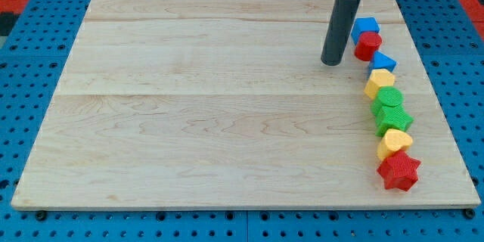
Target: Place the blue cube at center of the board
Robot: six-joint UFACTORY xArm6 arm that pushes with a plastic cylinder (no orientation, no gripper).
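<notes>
A blue cube (366, 26) lies near the board's right edge toward the view's top, at the head of a line of blocks. My tip (331, 62) rests on the wooden board (212, 106), just left of and slightly below the blue cube, a small gap from the red cylinder (368, 45) that touches the cube from below. The rod rises from the tip to the view's top.
Below the red cylinder the line runs down the right side: a blue triangular block (383, 63), a yellow block (379, 82), a green cylinder (389, 98), a green star (394, 119), a yellow block (394, 143), a red star (398, 170). Blue pegboard surrounds the board.
</notes>
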